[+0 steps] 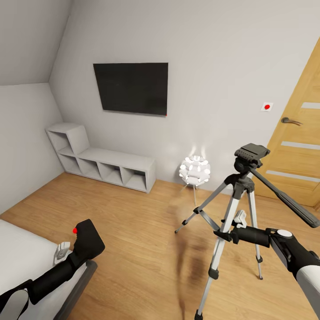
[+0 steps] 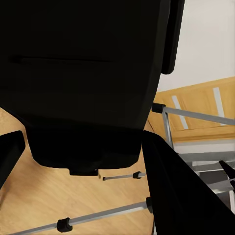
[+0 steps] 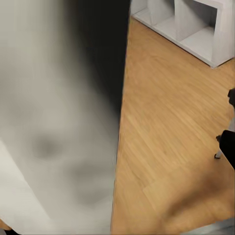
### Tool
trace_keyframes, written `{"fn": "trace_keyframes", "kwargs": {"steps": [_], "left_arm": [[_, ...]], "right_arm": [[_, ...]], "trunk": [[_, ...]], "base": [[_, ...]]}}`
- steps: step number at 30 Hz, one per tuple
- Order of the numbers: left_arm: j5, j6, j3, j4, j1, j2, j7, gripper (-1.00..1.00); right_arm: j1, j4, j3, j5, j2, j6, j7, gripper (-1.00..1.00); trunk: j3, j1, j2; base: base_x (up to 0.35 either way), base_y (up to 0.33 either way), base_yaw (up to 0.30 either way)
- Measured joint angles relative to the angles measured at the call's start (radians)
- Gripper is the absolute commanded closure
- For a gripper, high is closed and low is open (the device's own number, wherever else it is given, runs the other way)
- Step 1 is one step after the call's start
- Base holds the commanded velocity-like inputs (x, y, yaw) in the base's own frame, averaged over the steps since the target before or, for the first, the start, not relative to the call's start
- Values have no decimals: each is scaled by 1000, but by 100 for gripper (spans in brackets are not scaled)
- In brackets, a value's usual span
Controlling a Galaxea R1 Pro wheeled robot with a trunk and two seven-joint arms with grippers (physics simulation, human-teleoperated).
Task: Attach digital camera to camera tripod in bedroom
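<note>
The digital camera point(image 1: 89, 240), matte black with a red button on top, is held above the floor at the lower left, with my left gripper point(image 1: 76, 250) shut on it. In the left wrist view its black body point(image 2: 83, 78) sits between the fingers point(image 2: 183, 196). The camera tripod point(image 1: 235, 195) stands on the wood floor to the right, its black pan head point(image 1: 251, 154) bare and its long handle pointing down to the right. My right gripper point(image 1: 223, 234) is at the tripod's front leg at mid height. Whether it grips the leg is hidden. That leg is a grey blur point(image 3: 54, 122) in the right wrist view.
A bed corner point(image 1: 26, 258) lies under my left arm. A white cube shelf point(image 1: 102, 164) and a wall TV point(image 1: 131, 88) are on the far wall. A glowing white lamp point(image 1: 194, 171) stands behind the tripod. The wooden door point(image 1: 298, 146) is at the right.
</note>
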Motion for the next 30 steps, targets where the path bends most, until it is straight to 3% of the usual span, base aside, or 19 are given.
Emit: {"fn": "trace_keyframes", "kwargs": {"steps": [10, 20, 30], "left_arm": [[-1, 0, 0, 0, 0, 0, 2, 100], [-1, 0, 0, 0, 0, 0, 2, 100], [-1, 0, 0, 0, 0, -1, 2, 100]], "right_arm": [[0, 3, -3, 0, -7, 8, -6, -100], [0, 36, -5, -8, -54, 11, -56, -100], [0, 65, -5, -9, -69, 8, -60, -100]], "trunk": [[0, 0, 0], [0, 0, 0], [0, 0, 0]], "base": [[0, 0, 0], [0, 0, 0], [0, 0, 0]]}}
